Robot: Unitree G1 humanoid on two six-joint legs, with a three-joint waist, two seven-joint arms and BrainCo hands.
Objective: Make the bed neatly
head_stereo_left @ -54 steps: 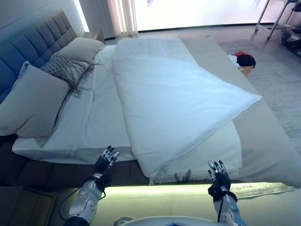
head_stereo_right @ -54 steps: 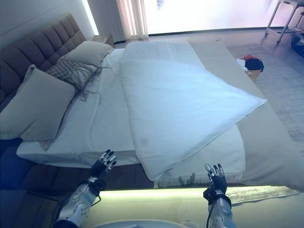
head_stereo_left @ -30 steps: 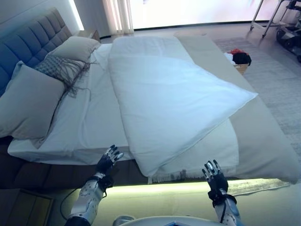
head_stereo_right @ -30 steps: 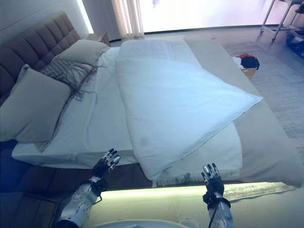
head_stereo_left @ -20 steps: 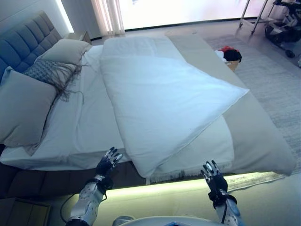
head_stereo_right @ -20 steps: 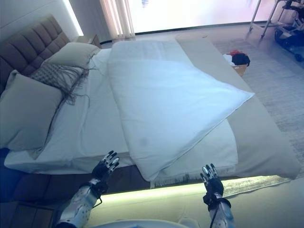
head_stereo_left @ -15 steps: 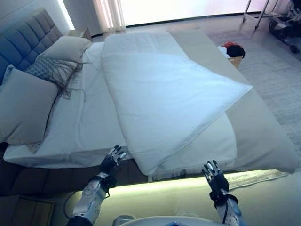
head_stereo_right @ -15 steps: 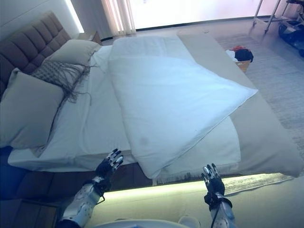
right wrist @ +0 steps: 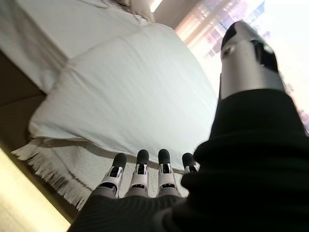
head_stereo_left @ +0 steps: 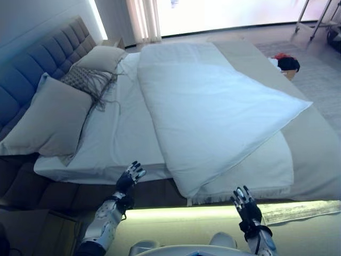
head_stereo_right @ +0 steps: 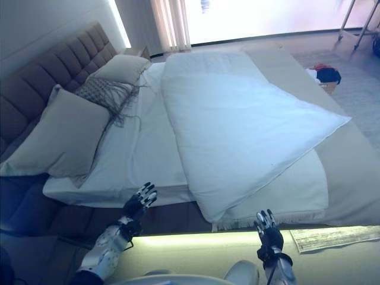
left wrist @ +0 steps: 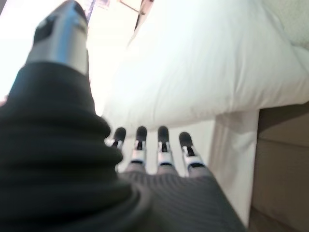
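Observation:
A white duvet (head_stereo_left: 213, 112) lies crooked on the bed, folded back so one corner juts right and another hangs over the near edge. Left of it the white sheet (head_stereo_left: 120, 136) is bare. Two grey pillows (head_stereo_left: 50, 120) and a fringed throw (head_stereo_left: 88, 80) lie by the padded headboard (head_stereo_left: 37, 69). My left hand (head_stereo_left: 129, 177) is open just below the near mattress edge, left of the duvet corner. My right hand (head_stereo_left: 244, 205) is open below the fringed cover edge (right wrist: 48, 169). Neither touches the bedding.
A beige bedspread (head_stereo_left: 314, 144) covers the right side of the bed. A glowing light strip (head_stereo_left: 213, 212) runs under the bed frame. A basket of clothes (head_stereo_left: 286, 64) stands on the carpet beyond the bed, and curtains (head_stereo_left: 144, 21) hang at the far end.
The camera has swung left, so the bed sits further right in view. Both hands stay open by the near bed edge, the left hand slightly closer to the mattress.

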